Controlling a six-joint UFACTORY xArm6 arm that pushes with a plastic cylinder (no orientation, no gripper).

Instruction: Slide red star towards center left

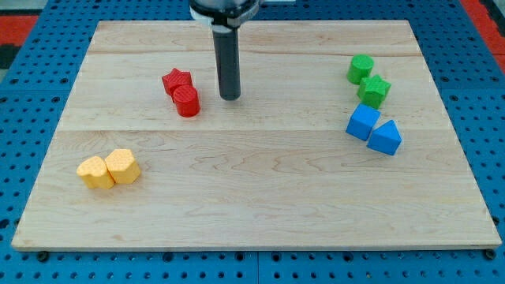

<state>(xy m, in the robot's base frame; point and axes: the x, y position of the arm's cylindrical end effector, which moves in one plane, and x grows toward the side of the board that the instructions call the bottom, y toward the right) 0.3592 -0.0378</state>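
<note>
My tip (230, 97) is seen resting on the wooden board (252, 205), in its upper middle part. No jaws are carried by this arm: it ends in a plain dark rod, so nothing is held or clamped. The red star (176, 80) is found to the view's left of the tip, near it but apart, and slightly toward the view's top. A red cylinder (188, 102) is pressed against the star's lower right side and lies between the star and the tip, just to the tip's left at about the same height. Well apart from the tip, toward the view's bottom left, two yellow blocks (109, 169) are set touching side by side. Far to the tip's right, a green cylinder (360, 69) and a green star-like block (374, 91) are grouped, with a blue cube (363, 122) and a blue triangular block (385, 137) just below them.
</note>
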